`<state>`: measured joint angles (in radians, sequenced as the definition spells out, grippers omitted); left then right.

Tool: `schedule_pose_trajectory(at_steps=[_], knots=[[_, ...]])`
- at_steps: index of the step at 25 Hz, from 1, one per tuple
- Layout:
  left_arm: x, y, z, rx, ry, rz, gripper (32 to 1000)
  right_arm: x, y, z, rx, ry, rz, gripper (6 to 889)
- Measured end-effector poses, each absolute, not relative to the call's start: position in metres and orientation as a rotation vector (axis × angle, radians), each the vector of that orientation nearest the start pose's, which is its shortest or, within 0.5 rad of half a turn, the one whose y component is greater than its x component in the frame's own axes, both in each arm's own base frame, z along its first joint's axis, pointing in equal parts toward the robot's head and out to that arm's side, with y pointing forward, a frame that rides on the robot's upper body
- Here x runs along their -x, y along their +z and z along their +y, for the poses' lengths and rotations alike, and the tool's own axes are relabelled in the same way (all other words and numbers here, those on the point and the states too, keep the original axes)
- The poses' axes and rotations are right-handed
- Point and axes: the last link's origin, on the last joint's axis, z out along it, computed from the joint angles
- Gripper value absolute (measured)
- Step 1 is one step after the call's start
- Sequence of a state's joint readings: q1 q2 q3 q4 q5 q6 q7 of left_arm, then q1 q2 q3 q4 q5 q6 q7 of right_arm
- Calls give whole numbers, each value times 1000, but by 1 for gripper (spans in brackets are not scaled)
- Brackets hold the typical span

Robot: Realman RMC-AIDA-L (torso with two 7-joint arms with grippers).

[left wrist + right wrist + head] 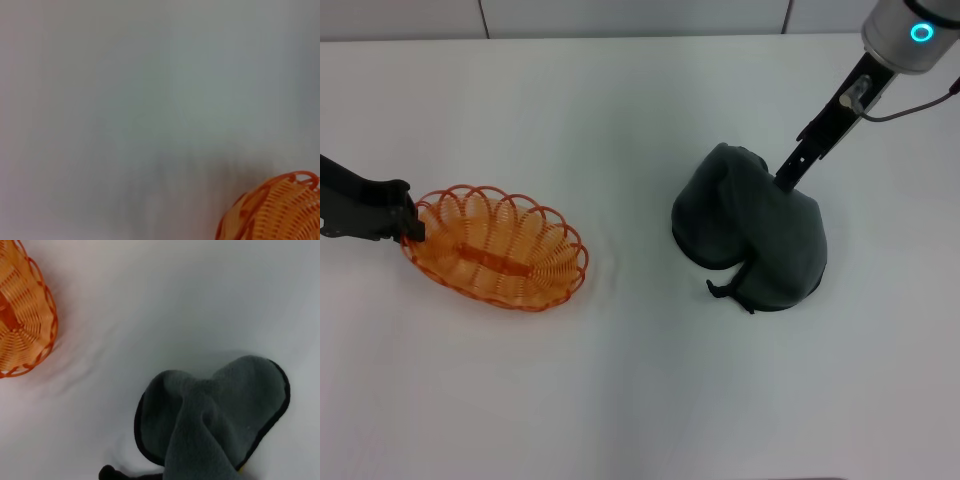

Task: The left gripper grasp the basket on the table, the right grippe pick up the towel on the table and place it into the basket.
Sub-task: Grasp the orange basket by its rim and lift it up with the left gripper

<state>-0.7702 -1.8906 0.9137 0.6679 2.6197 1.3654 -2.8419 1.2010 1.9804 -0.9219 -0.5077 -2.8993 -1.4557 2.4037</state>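
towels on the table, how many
1. The towel lies bunched on the table, on the robot's right, apart from the basket; the right gripper meets its top. Nothing seems hidden.

Table [640,380]: plain white, smooth, matt, faint soft creases near the basket in the right wrist view. Basket [495,248]: orange, thin woven strands that look like plastic-coated wire, slight sheen, see-through ribbed sides, looped rim. Towel [750,225]: dark grey-green cloth, thick, soft, fleecy nap, matt, darker stitched edging, small dark loop at one edge. Left tool [408,222]: matt black, hard, plastic-looking. Right tool [786,178]: slim black matt fingers; the arm above is smooth silver-white with a glossy glowing cyan ring
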Motion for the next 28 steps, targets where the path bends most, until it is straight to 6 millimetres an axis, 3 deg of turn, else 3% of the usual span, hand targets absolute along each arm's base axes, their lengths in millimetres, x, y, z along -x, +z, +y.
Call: schedule_pose_trajectory(at_steps=[16,28], knots=[[274,61,400,1963,9,-2004,111,-157,2,438,2586,-730,1010,848],[250,55,391,2050,-135,-2188,111,-157,2,438,2587,-731,1008,848]])
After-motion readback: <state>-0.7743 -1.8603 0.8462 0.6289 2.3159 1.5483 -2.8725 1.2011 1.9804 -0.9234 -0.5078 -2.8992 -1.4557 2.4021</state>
